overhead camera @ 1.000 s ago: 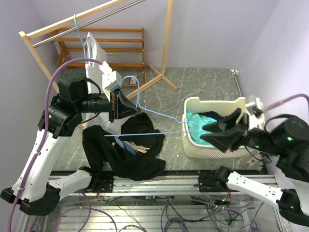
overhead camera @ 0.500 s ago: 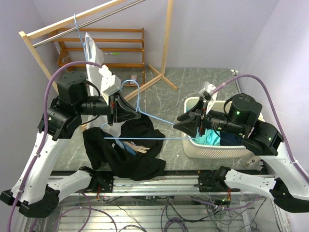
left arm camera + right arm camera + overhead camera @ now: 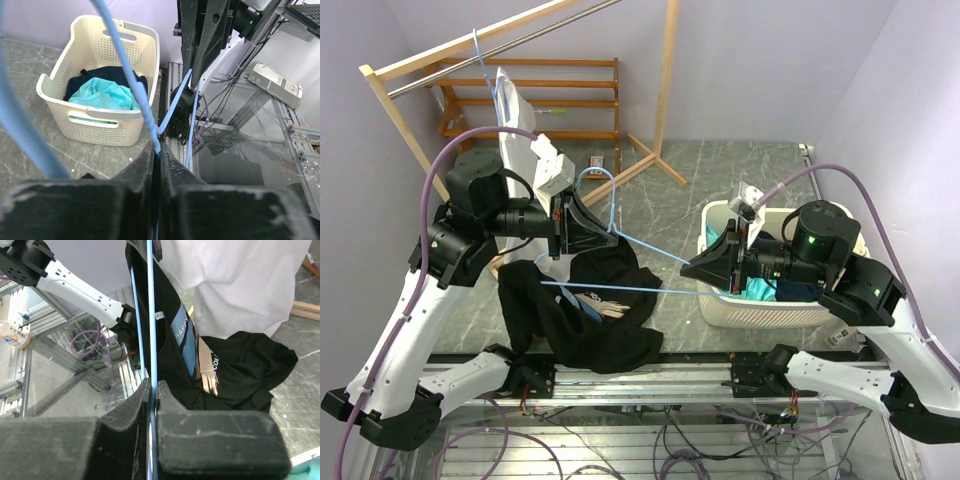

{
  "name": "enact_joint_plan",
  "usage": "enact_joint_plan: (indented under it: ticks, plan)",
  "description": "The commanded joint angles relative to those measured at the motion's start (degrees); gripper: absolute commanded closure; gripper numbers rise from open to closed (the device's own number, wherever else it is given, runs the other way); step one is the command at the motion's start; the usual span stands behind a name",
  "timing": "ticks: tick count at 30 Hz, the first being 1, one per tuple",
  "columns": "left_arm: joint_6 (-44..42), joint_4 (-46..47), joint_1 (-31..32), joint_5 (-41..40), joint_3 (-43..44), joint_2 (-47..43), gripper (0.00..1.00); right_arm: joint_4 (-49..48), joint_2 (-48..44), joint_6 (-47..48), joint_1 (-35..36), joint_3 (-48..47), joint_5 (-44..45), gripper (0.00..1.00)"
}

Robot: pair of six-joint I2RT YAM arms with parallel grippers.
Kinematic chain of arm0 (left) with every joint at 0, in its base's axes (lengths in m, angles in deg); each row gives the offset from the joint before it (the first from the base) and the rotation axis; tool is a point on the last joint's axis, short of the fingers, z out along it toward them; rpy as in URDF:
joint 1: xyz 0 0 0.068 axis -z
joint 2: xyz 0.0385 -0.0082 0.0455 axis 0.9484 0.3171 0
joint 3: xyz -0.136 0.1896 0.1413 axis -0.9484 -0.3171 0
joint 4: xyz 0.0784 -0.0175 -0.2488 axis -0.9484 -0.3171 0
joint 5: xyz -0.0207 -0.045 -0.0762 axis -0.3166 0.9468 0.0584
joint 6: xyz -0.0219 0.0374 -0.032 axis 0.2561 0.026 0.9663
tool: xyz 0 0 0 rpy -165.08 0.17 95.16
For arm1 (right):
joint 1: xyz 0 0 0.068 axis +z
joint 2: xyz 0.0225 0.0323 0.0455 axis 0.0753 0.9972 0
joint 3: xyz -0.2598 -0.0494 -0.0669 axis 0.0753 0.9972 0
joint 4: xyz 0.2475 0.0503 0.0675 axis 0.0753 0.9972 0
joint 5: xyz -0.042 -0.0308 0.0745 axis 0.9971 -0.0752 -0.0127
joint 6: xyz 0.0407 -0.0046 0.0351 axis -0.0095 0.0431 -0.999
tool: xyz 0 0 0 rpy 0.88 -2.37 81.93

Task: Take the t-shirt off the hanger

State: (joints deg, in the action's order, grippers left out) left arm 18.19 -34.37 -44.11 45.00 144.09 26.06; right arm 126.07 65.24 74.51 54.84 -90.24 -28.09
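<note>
A light-blue wire hanger (image 3: 640,243) is held in the air between both arms. The black t-shirt (image 3: 590,320) hangs off its left end and is mostly heaped on the table. My left gripper (image 3: 610,237) is shut on the hanger (image 3: 127,70) near its neck, with the wire pinched between the tips (image 3: 156,147). My right gripper (image 3: 686,272) is shut on the hanger's right end. In the right wrist view the blue wire (image 3: 150,315) runs straight up out of the closed tips (image 3: 153,385), and the black t-shirt (image 3: 240,370) with a blue print lies beyond.
A white laundry basket (image 3: 720,300) with teal and dark clothes stands at the right, also seen in the left wrist view (image 3: 100,127). A white shirt (image 3: 515,110) hangs on another hanger from the wooden rack (image 3: 665,80) at the back left.
My right arm swung left from the basket to the hanger's right end and shut on the wire. The left gripper kept its grip and shifted slightly.
</note>
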Motion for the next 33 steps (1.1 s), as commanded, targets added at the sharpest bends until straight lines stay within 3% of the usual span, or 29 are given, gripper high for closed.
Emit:
enact_joint_plan:
  ticks: [1, 4, 6, 15, 19, 26, 33]
  plan:
    - [3.0, 5.5, 0.1, -4.5, -0.1, -0.7, 0.79, 4.1, -2.9, -0.4, -0.2, -0.9, 3.2, 1.00]
    - [3.0, 4.1, 0.1, -9.9, 0.0, -1.8, 0.56, 7.8, -4.8, -0.6, -0.2, -2.7, 6.7, 1.00]
    - [3.1, 4.0, 0.1, -13.1, -0.3, -3.0, 0.49, 10.7, -6.1, -0.7, -0.2, -4.1, 8.3, 1.00]
    - [7.2, 5.4, 0.1, -36.7, -5.6, -15.0, 0.52, 18.0, -10.4, -3.2, -0.2, -9.0, 16.2, 1.00]
    - [8.8, 4.8, 0.1, -47.9, -11.9, -25.2, 0.54, 16.6, -8.6, -4.2, -0.1, -8.0, 26.1, 1.00]
    - [16.0, 2.3, 0.1, -73.2, -26.1, -47.0, 0.56, 1.0, 1.4, -0.4, -0.2, -2.0, 44.6, 1.00]
    - [19.9, -5.0, 0.1, -83.9, -30.1, -58.3, 0.58, -14.5, 18.4, 4.3, -0.2, -9.9, 51.5, 1.00]
